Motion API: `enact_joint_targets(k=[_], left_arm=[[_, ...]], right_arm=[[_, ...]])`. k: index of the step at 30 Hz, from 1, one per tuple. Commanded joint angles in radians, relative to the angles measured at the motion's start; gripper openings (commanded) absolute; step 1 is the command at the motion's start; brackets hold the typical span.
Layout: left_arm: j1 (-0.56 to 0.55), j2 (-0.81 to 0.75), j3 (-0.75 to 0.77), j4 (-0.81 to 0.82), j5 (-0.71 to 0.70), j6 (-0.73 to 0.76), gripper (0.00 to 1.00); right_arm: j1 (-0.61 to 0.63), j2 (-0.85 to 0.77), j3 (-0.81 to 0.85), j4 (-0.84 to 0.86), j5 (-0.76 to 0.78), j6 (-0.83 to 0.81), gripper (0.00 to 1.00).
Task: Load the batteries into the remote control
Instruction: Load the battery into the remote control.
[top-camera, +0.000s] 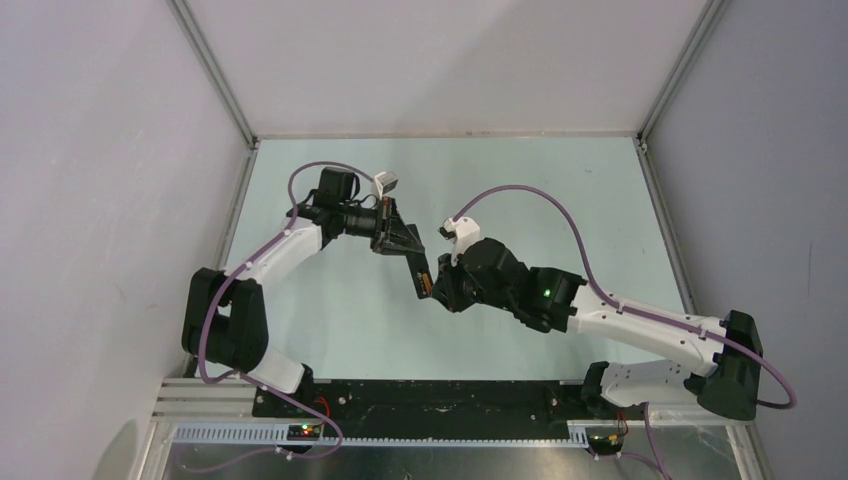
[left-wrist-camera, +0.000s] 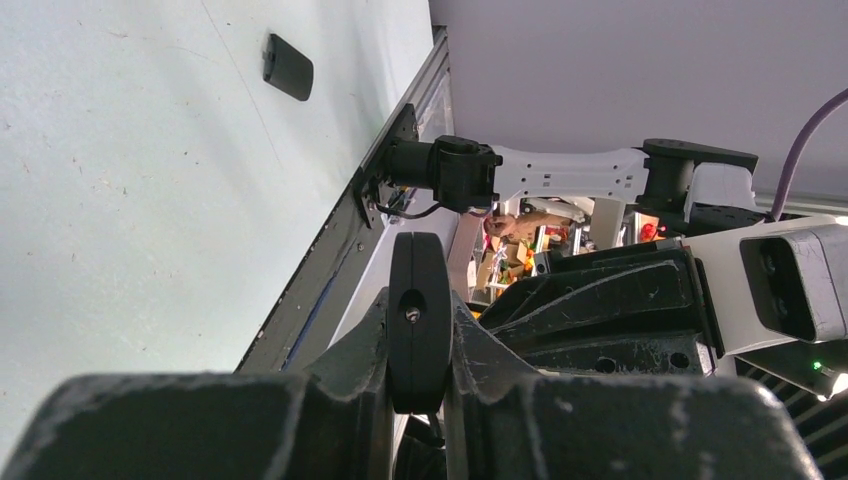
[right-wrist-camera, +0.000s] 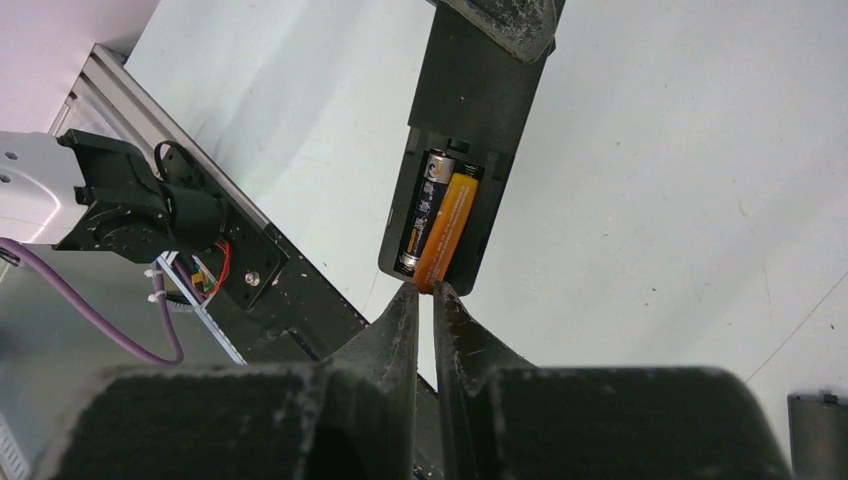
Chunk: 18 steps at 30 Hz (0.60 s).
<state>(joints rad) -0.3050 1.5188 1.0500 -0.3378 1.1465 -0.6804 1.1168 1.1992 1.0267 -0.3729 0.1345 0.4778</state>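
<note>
My left gripper (top-camera: 403, 243) is shut on the remote control (top-camera: 421, 273) and holds it above the table. In the left wrist view the remote (left-wrist-camera: 419, 300) shows end-on between the fingers (left-wrist-camera: 365, 345). In the right wrist view the remote (right-wrist-camera: 480, 90) has its back compartment open. The dark battery (right-wrist-camera: 424, 208) and the orange battery (right-wrist-camera: 447, 228) lie side by side in it. My right gripper (right-wrist-camera: 425, 291) is shut to a thin slit. Its tips touch the near end of the orange battery. In the top view the right gripper (top-camera: 437, 291) is at the remote's lower end.
The small black cover piece (left-wrist-camera: 288, 66) lies flat on the pale table (top-camera: 520, 180). A dark flat piece (right-wrist-camera: 815, 435) shows at the lower right corner of the right wrist view. The black base rail (top-camera: 430, 395) runs along the near edge.
</note>
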Motion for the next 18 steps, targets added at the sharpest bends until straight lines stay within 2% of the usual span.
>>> enact_joint_targets(k=[1,18], left_arm=[[-0.007,-0.049,0.040,0.014,0.034,-0.016,0.00],[-0.007,-0.063,0.032,0.013,0.041,-0.013,0.00]], right_arm=[[-0.007,0.012,0.001,0.051,0.014,0.018,0.13],[-0.022,0.041,0.001,0.072,0.063,0.053,0.08]])
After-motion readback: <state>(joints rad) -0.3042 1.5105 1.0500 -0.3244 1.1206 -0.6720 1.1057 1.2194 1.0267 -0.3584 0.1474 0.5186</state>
